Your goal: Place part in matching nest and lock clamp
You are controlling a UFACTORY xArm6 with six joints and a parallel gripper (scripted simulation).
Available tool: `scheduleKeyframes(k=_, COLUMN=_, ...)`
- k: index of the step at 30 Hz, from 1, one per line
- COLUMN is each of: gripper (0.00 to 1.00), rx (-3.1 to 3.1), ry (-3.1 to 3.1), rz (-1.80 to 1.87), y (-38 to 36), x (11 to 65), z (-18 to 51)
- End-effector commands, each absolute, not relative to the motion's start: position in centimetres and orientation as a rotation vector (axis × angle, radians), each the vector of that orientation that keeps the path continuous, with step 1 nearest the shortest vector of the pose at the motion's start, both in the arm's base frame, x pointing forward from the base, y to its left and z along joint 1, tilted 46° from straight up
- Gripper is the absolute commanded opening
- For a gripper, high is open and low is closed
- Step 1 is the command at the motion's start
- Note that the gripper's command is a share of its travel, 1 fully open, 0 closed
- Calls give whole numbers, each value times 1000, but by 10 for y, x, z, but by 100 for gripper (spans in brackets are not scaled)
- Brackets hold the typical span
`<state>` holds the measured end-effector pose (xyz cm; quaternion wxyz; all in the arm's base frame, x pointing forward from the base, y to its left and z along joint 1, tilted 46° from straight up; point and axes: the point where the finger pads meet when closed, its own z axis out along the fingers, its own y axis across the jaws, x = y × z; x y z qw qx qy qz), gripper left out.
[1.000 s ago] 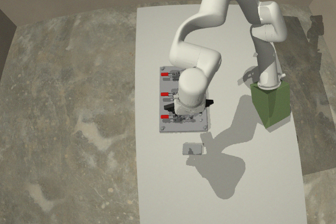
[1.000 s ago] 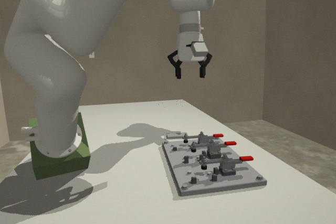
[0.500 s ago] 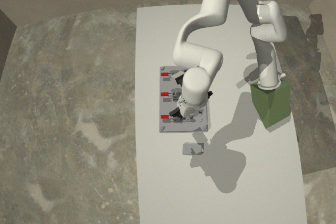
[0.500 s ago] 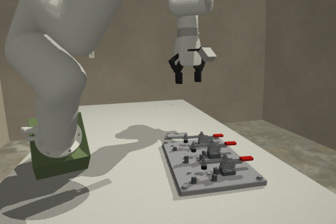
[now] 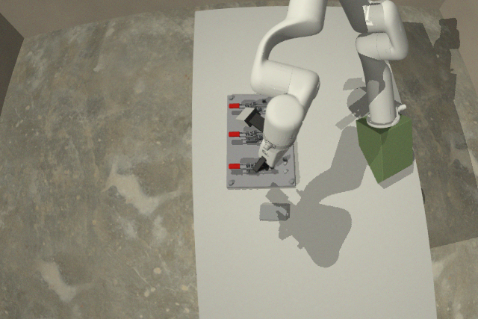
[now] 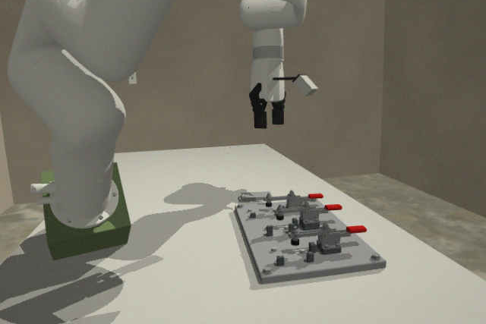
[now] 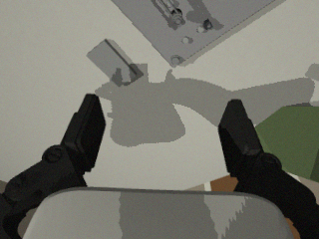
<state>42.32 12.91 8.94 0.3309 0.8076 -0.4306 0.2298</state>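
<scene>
Part [image 5: 274, 211] is a small flat grey block lying on the white table [image 5: 231, 269] just off the near short edge of the fixture plate [image 5: 287, 186], not touching it; half of it sits in the arm's shadow. In the wrist view it shows as a slab at upper left [image 7: 114, 63], close to the plate's corner. Judgement: rigid metal-looking block, no give, smooth faces so probably slippery, light enough for this gripper. Lying flat with a low profile, so best taken from above across its narrower width, fingers on the two long side faces near mid-length, so it hangs level and the short end stays free to go against a stop block. Can't tell which of the three sizes it is from here. Gripper [image 6: 268, 117] hangs high over the fixture, well above everything, fingers spread to full width with nothing between them; wrist view shows both black fingers wide apart over bare table and shadow. Fixture carries three toggle clamps in a row with red handles, near [image 6: 356, 228], middle [image 6: 332, 207], far [image 6: 315, 196]; all bars look laid down, but locked or not I can't tell. Arm base sits on a green pedestal [image 6: 118, 230] to the left, well apart from the plate.
</scene>
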Motion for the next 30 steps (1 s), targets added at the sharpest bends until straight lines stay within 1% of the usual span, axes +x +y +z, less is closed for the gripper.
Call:
scheduleKeyframes(k=1, gripper=100, rx=2174, ry=-985, rz=539, y=125, x=420, z=88)
scheduleKeyframes(k=17, gripper=100, rx=2301, ry=-489, rz=331, y=107, x=403, z=79)
scheduleKeyframes(k=30, gripper=100, rx=2326, ry=-298, rz=250, y=100, x=397, z=76)
